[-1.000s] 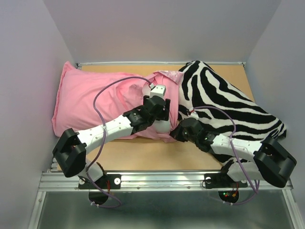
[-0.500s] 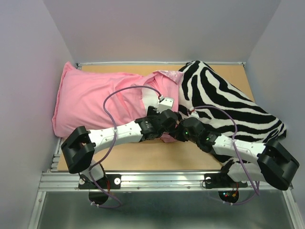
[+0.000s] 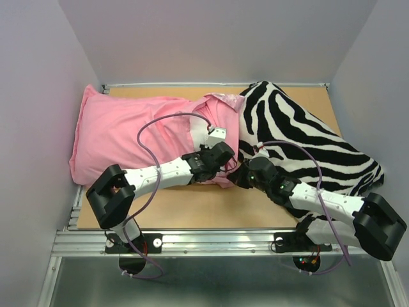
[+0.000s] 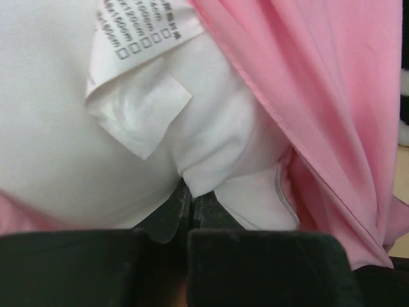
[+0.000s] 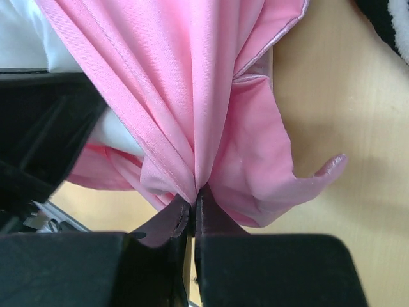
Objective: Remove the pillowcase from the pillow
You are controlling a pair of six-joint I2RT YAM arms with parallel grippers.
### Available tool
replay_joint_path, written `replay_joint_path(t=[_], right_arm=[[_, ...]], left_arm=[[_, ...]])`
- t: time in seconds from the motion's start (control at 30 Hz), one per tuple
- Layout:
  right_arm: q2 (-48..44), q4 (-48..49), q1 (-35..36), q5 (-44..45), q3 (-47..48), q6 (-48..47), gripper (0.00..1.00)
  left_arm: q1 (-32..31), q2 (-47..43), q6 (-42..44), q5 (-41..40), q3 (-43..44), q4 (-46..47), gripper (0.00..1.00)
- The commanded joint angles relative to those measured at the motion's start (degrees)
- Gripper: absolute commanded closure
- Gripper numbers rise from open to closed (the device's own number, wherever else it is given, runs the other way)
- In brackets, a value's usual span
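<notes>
The pink satin pillowcase [image 3: 128,137] lies across the left of the table with the white pillow [image 3: 200,130] showing at its open right end. My left gripper [image 3: 225,167] is shut on a pinch of the white pillow [image 4: 204,147], next to its printed care labels [image 4: 137,38]. My right gripper [image 3: 235,179] is shut on a gathered fold of the pillowcase [image 5: 192,109] at the opening's near edge, just above the table. The two grippers sit side by side, almost touching. Pink fabric [image 4: 319,109] hangs to the right of the pillow in the left wrist view.
A black-and-white zebra-striped pillow [image 3: 307,137] fills the right of the table, against the pillowcase's open end. Grey walls close in the left, back and right. Bare wooden tabletop [image 3: 204,208] shows along the near edge.
The left arm has swung lower and nearer, its gripper moving toward the right gripper with the pillow in it. The right gripper has stayed almost in place, holding the pink fabric.
</notes>
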Motion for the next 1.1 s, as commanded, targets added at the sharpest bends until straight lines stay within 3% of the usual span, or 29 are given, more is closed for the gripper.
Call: replay_joint_path(t=[0.0, 0.23, 0.4, 0.57, 0.73, 0.8, 0.83, 0.87, 1.07], right_arm=[[-0.9, -3.1, 0.5, 1.9, 1.4, -1.2, 0.99], [3.6, -3.5, 0.5, 2.4, -0.1, 0.9, 0.99], [7.4, -3.4, 0.5, 3.6, 4.5, -1.7, 0.99], [14.2, -3.9, -3.1, 0.9, 13.0, -5.3, 0.99], [16.5, -3.2, -11.4, -2.2, 15.8, -7.2, 0.97], [15.8, -3.4, -12.0, -2.1, 17.9, -8.6, 0.85], [15.1, -3.5, -12.1, -2.4, 18.4, -10.3, 0.72], [14.4, -3.6, -12.1, -2.5, 18.7, -11.1, 0.66], [1.3, -3.8, -11.4, -11.0, 15.0, -16.0, 0.36]], left_arm=[[4.9, -7.8, 1.9, -3.1, 0.7, -3.9, 1.0], [9.3, -19.5, 5.3, -0.5, 3.6, -4.7, 1.0], [8.9, -23.6, 6.2, 11.1, 4.4, -5.4, 1.0], [4.1, -32.1, 1.1, 15.9, -1.6, -6.9, 1.0], [-1.3, -40.0, -9.6, 14.4, -9.0, -9.2, 1.0], [-2.0, -41.3, -11.7, 15.9, -11.9, -9.2, 1.0], [-2.5, -41.8, -13.5, 16.1, -14.1, -10.0, 1.0], [-2.9, -41.9, -14.4, 16.1, -14.9, -10.4, 1.0], [-5.8, -42.4, -18.9, 15.8, -19.8, -8.5, 1.0]])
